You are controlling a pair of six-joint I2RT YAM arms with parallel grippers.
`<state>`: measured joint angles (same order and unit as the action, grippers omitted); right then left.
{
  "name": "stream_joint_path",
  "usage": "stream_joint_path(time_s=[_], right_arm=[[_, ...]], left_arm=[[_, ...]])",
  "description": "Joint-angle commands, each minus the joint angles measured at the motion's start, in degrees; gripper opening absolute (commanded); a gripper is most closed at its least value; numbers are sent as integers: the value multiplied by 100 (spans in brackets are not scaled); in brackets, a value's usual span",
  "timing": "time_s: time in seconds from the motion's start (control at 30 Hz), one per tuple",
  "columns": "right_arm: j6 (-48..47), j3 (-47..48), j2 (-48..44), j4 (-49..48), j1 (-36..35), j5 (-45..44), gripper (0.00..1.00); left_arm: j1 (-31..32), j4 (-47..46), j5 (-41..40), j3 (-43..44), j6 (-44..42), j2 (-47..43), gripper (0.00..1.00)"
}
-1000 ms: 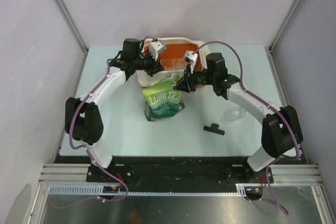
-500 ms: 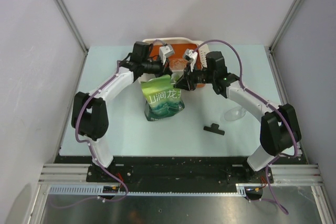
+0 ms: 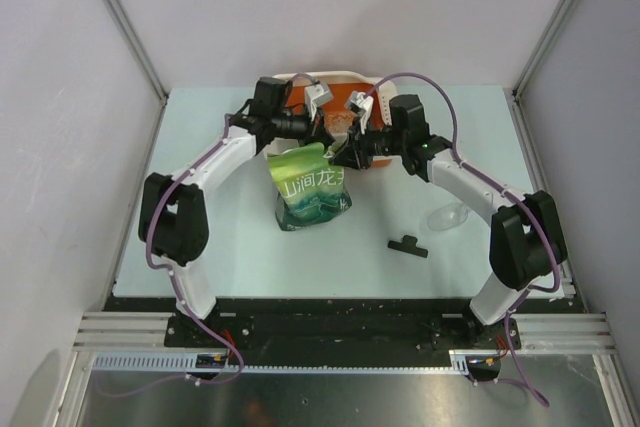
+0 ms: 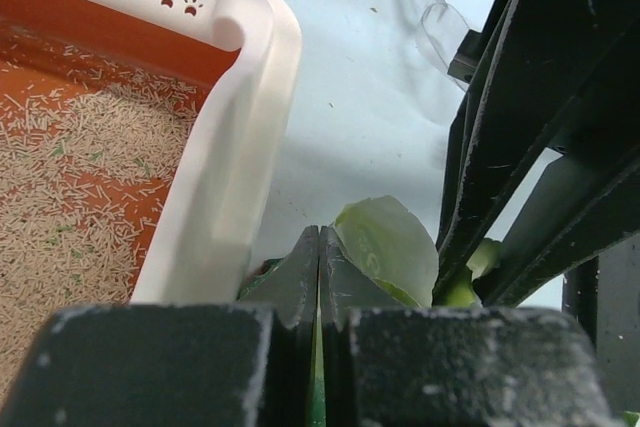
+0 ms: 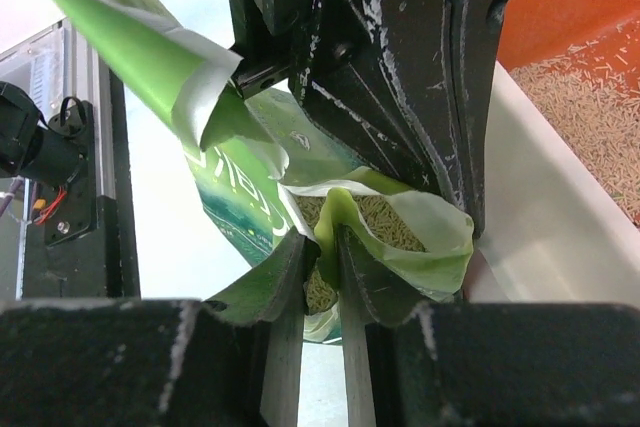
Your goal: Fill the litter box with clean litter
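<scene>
The litter box (image 3: 335,76) lies at the table's back centre, mostly hidden by both wrists. In the left wrist view its cream rim (image 4: 230,177) and orange floor with a thin layer of pale litter (image 4: 70,217) show. The green pouch (image 3: 312,192) stands in front of the box, its mouth open. My left gripper (image 3: 326,139) is shut on the pouch's top edge (image 4: 385,247). My right gripper (image 3: 346,155) is shut on the pouch's other lip (image 5: 350,212), and pale granules (image 5: 385,215) show inside. The box rim (image 5: 540,217) sits right beside the pouch.
A clear plastic scoop (image 3: 447,217) lies at the right of the table, and a small black clip (image 3: 407,245) lies in front of it. The scoop also shows in the left wrist view (image 4: 430,7). Bare table lies left of the pouch.
My left arm swung right from the box's left rim to the pouch's top edge and closed on it. My right gripper shifted slightly left and back, still holding the pouch.
</scene>
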<state>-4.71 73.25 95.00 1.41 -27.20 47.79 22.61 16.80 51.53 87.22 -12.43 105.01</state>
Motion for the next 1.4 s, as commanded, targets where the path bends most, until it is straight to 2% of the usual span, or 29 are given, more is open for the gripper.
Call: stream_joint_path(time_s=[0.0,0.3,0.47,0.67,0.77,0.83,0.97,1.1,1.17,1.27,1.3,1.37], right_arm=[[-284,347,71,-159,66,-50,22],[-846,347,-43,237,180,-516,28],[-1006,347,-140,237,171,-648,32],[-1067,347,-236,613,259,-78,35],[-937,347,-123,659,215,99,33],[-734,347,-61,502,154,117,26],[-479,347,80,115,-127,116,27],[-417,347,98,35,-198,125,17],[-469,356,62,157,-172,117,17],[-496,374,-16,228,21,99,32],[-470,383,-43,246,178,90,44],[-504,540,-148,412,329,81,54]], left_arm=[[103,-98,559,225,240,89,0],[121,-115,841,173,302,125,0],[121,-107,727,208,329,142,0],[59,-107,446,296,408,160,0],[7,-106,411,313,434,177,0],[-20,-115,341,331,469,177,0],[-108,-115,332,392,574,195,0],[-152,-106,314,384,592,195,0],[-169,-107,358,375,610,195,0],[-178,-106,367,357,619,213,0],[-178,-106,358,383,619,221,0],[-187,-107,341,436,627,248,0]])
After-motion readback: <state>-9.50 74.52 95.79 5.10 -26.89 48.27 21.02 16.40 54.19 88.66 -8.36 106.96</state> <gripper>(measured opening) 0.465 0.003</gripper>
